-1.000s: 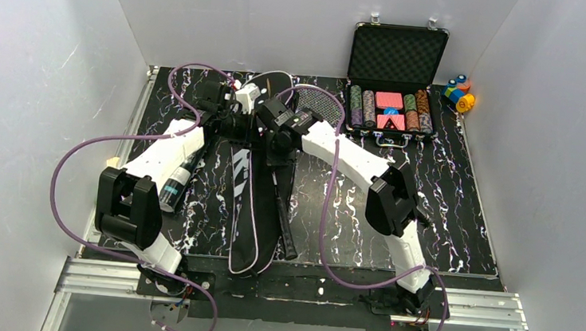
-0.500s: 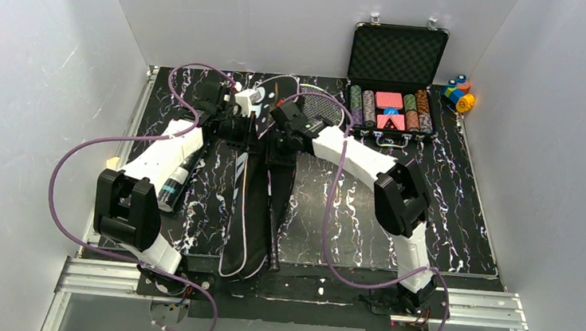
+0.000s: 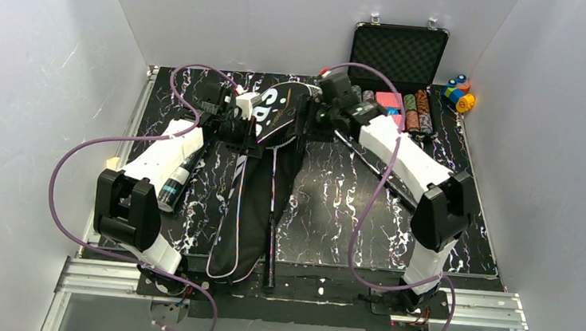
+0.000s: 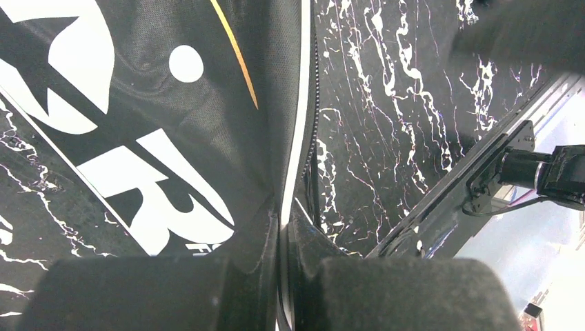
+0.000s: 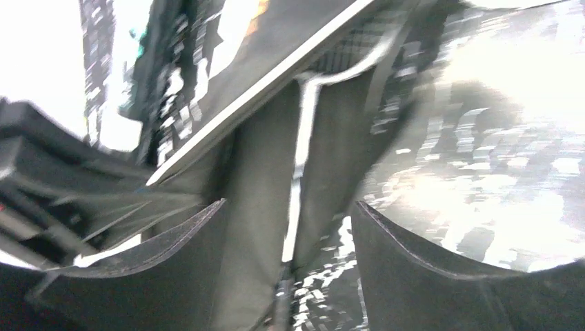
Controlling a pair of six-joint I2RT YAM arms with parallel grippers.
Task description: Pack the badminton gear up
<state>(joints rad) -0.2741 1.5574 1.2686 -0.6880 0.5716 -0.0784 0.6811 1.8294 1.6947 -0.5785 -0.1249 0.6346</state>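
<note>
upper right: black case open, lid upright, foam-lined | in its tray: rows of striped chips, pink packs | right of case: small coloured blocks clustered by wall | underneath: black marbled table | bottom: aluminium rail

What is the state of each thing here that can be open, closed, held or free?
SPORT bag: unzipped, head flap lifted.
Racket: lying along the bag, not closed in.
Tube: on its side; lid cannot be told.
Poker chip case: open, lid upright.
Left gripper: shut on the bag's edge.
Right gripper: open, nothing between its fingers; blurred.
</note>
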